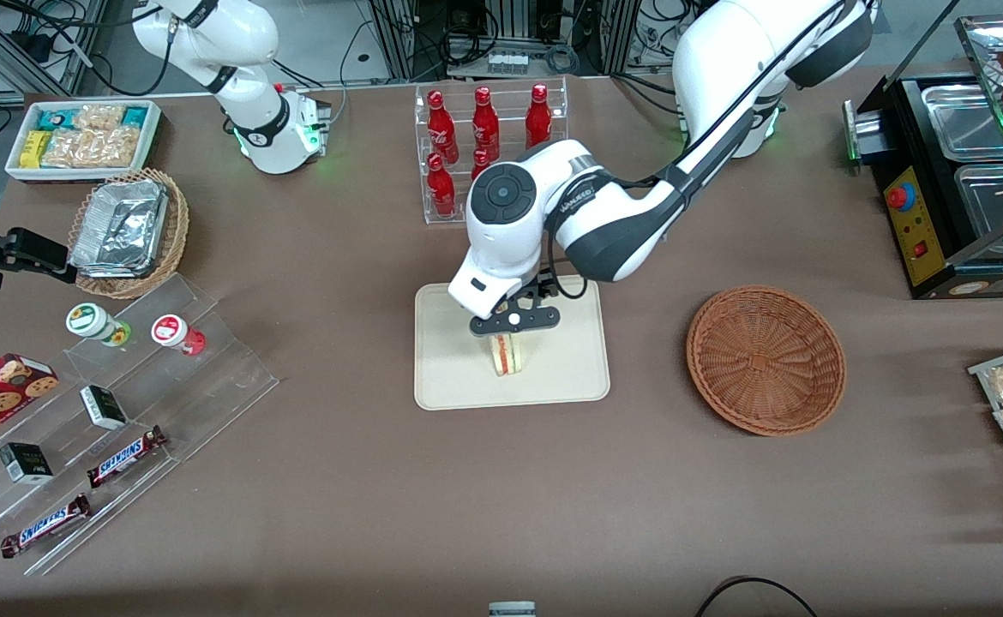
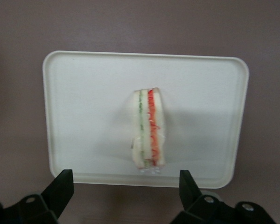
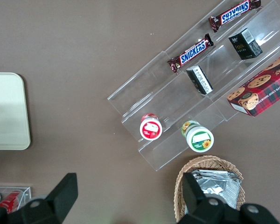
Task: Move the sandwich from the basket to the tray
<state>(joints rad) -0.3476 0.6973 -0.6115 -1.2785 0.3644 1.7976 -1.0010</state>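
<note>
Moving with jaws apart well above sandwich [image 2: 148,129] standing on edge on tray [image 2: 74,93]

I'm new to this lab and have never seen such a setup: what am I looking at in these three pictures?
These are two white robot arms at a brown table. One picture looks at them from the front; the other two come from cameras on their wrists. The working arm's gripper hangs high above a cream tray, fingers open and holding nothing. The sandwich stands on its edge on the tray, already released. The round wicker basket it came from sits beside the tray, empty. Around them lie snacks: red bottles, chocolate bars and a cookie box.
</note>
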